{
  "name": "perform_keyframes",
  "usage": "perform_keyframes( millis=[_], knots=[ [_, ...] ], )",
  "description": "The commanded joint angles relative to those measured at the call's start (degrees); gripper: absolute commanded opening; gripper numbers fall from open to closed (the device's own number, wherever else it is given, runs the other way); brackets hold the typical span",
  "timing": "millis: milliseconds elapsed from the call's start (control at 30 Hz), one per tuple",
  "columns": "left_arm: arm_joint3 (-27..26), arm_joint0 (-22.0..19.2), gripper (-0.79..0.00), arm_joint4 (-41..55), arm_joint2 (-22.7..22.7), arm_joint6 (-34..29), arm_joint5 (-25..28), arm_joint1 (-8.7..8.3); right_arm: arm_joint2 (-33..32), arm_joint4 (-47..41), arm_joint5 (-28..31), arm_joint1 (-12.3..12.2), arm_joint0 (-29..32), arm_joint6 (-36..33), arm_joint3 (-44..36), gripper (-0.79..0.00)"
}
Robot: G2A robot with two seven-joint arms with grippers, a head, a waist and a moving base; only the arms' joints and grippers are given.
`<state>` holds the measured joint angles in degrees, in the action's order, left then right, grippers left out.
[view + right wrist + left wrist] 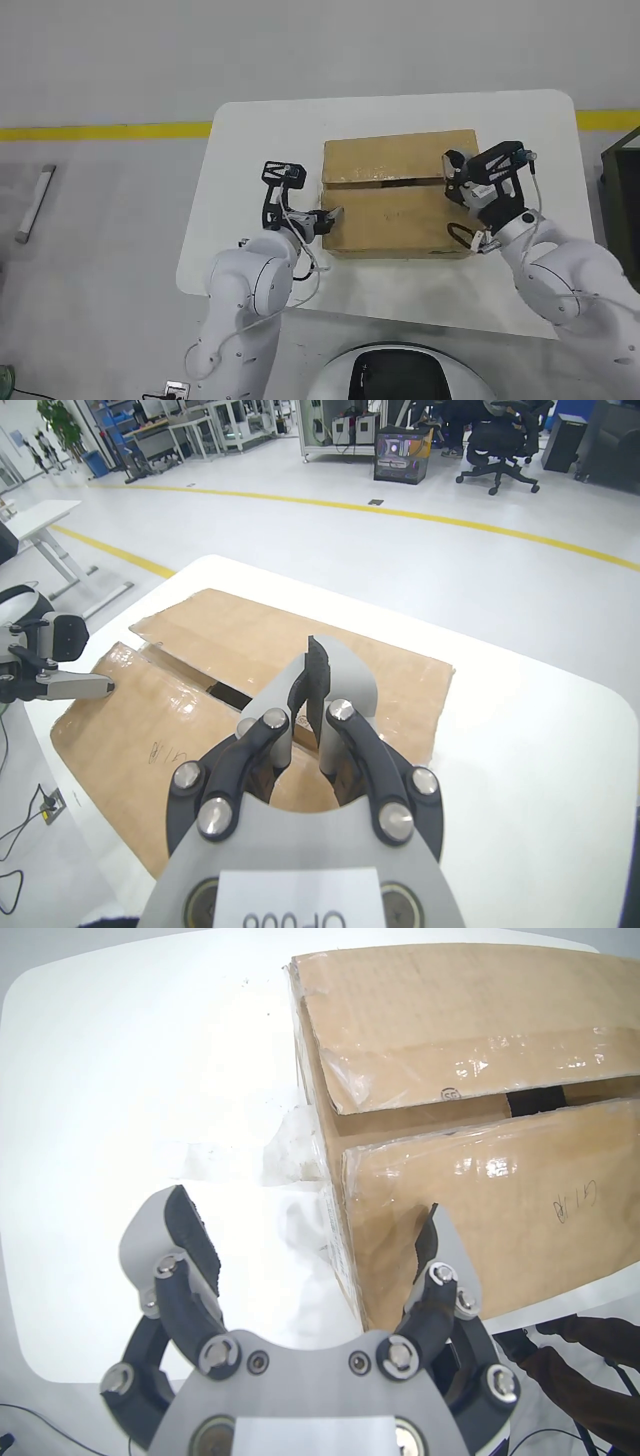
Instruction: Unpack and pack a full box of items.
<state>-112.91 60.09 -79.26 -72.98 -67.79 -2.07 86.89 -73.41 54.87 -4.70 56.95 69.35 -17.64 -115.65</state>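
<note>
A brown cardboard box point(400, 205) stands in the middle of the white table point(260, 150). Its two taped top flaps lie nearly flat, with a narrow dark gap between them point(535, 1100). My left gripper point(310, 1233) is open at the box's left near corner. One finger point(430, 1238) rests over the near flap and the other hangs over the table. The top view shows this gripper point(320, 220) against the box's left end. My right gripper point(312, 680) is shut just above the gap at the box's right end point(455, 178), with nothing visible between its pads.
Scraps of clear tape point(295, 1148) lie on the table beside the box point(475, 1028). Bare tabletop point(525, 750) surrounds the box point(150, 720) on all sides. A grey bar point(30, 205) lies on the floor to the left, and a dark cabinet point(620, 190) stands at the right edge.
</note>
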Motion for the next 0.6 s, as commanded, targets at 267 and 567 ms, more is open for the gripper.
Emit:
perform_keyframes(
  millis=[267,567],
  knots=[
    [-0.1,0.0,0.000,-0.2,0.1,0.1,-0.2,-0.30,5.1,2.2,-0.1,1.6,-3.9,1.4,6.5,-0.785],
    [-5.5,1.7,0.000,-1.4,-4.1,-1.9,-2.9,-0.87,5.9,4.2,-0.3,2.4,-4.5,0.6,7.2,-0.785]
  ],
)
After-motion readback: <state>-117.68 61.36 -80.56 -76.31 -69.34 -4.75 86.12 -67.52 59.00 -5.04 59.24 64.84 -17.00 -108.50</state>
